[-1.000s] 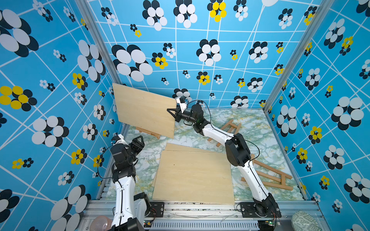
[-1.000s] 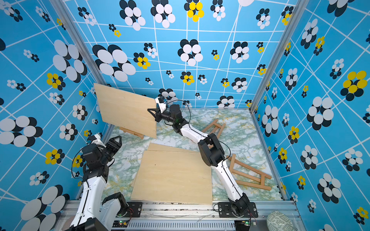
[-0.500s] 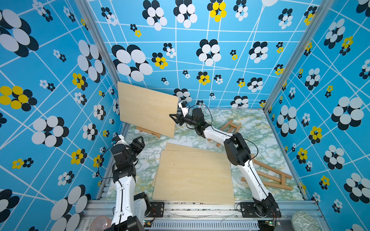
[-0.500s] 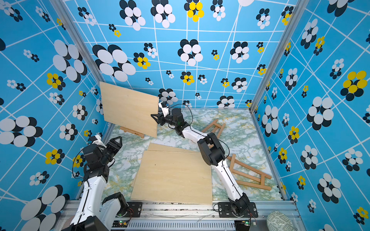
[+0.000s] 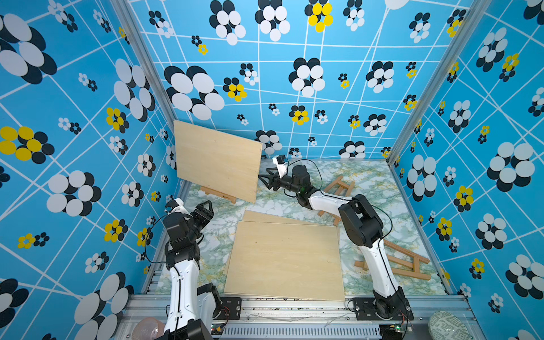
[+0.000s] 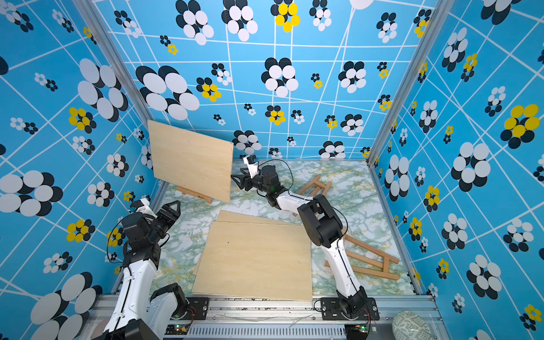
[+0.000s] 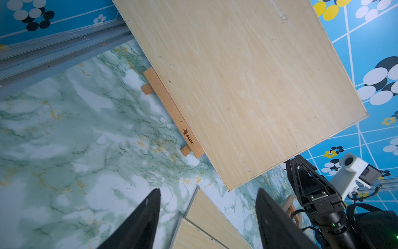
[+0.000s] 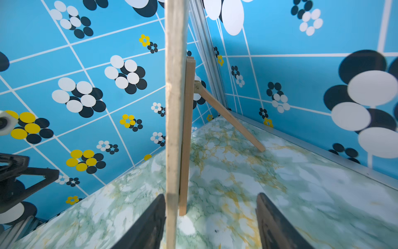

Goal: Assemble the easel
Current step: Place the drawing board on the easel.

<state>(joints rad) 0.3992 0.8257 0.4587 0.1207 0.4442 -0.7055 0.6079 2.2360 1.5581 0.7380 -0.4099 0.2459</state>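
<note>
Right claw [image 5: 265, 181] spread wide, clamped on nothing; moving away from just beside rt edge of upright board [image 5: 217, 162] at back-left of table [image 5: 376, 182]. From rt wrist cam: board edge [image 8: 172, 107] seen end-on, just inside one finger [image 8: 150, 215], other finger well clear; contact w/ that finger unclear. Same spot in both top views, claw [image 6: 237, 179] level w/ lower part of board's rt edge.

Left claw [image 5: 206, 206] also apart, holding nothing, hovering over table near left wall, pointed toward board. From left wrist cam: tips [image 7: 208, 189] apart over bare marble.

Board standing on easel [image 5: 217, 194], bottom edge on ledge [image 7: 172, 112], leaning back against front frame [image 8: 187, 129]; back leg [image 8: 230, 116] splayed out to table by rear wall. Board tilted slightly, upper left corner highest.

Elsewhere: flat boards [image 5: 282, 259] stacked at table centre-front; small easel [image 5: 338, 188] lying flat behind rt arm; large easel [image 5: 403, 262] flat at rt side
</note>
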